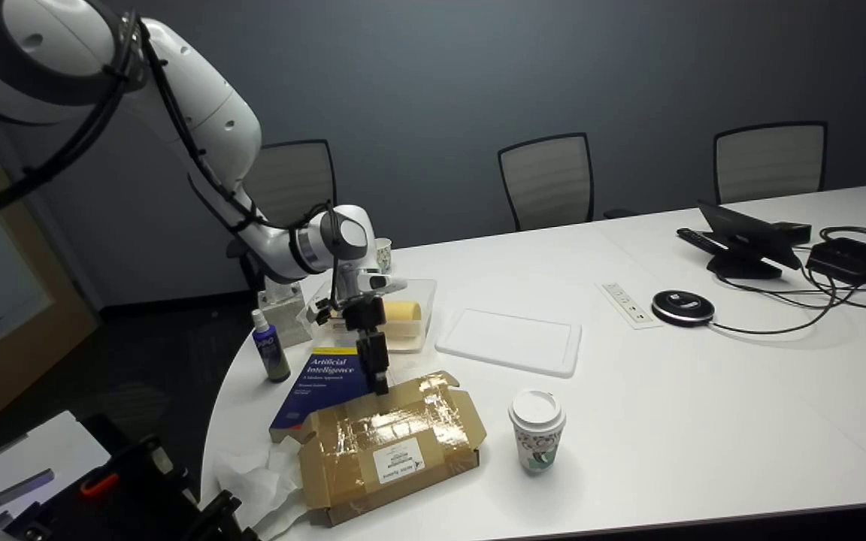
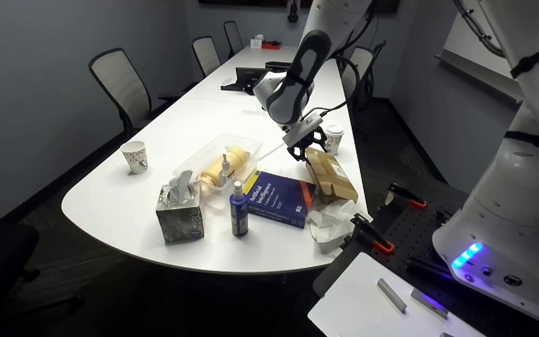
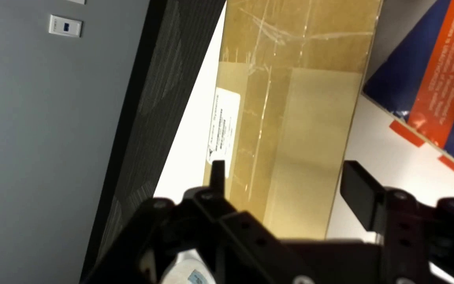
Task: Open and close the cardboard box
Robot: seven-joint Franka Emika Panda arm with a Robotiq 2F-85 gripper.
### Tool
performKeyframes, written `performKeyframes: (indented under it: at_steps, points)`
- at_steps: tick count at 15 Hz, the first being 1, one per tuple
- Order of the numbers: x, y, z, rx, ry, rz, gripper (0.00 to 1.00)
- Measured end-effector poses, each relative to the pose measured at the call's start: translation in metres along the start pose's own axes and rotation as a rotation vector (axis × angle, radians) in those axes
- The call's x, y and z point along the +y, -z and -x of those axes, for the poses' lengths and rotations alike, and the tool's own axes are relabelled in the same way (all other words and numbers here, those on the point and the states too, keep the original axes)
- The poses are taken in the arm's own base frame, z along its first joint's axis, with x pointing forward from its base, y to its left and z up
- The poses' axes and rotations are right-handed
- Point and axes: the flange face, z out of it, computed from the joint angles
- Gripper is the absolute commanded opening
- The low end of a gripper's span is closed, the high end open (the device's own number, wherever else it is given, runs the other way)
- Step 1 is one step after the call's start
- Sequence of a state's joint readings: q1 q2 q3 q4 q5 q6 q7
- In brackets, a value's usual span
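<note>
Left to right in an exterior view: crumpled white wrap (image 1: 252, 481) and upright spray bottle (image 1: 274, 357) are set near the curved end of the table (image 1: 704, 406), little room there. Blue book (image 1: 320, 391) is laid flat. Gripper (image 3: 282, 169) is held at the far long edge of the cardboard box (image 1: 392, 432), fingers spread, nothing clamped; contact with the cardboard can't be confirmed, tips too dark. Box is placed label up, close to the table's near edge, flaps splayed at both ends. Lidded paper cup (image 1: 537, 436) is stood right of the box, near but apart. Widest free room is found right of the cup, out to the speakerphone (image 1: 682, 308). By wrist view, a book corner is shown just beside the box edge, masked by the box in an exterior view; only a narrow table strip is left on the label side, then floor (image 3: 164, 71). Pump bottle (image 2: 225, 173) in the clear tub (image 2: 206, 154) is picked up in an exterior view, missed by the wrist view.
</note>
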State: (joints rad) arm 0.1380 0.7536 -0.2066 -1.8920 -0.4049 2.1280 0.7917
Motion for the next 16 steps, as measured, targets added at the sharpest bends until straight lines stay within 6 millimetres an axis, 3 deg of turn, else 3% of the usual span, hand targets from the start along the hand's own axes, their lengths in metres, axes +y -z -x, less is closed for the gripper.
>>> performKeyframes:
  at_steps: [4,7,12,16]
  points:
    - [0.046,0.042,-0.007,0.007,-0.108,-0.144,1.00]
    - [0.085,0.074,0.002,-0.005,-0.195,-0.277,1.00]
    - [0.145,0.128,0.037,0.025,-0.261,-0.463,1.00]
    - [0.175,0.164,0.072,0.075,-0.261,-0.531,1.00]
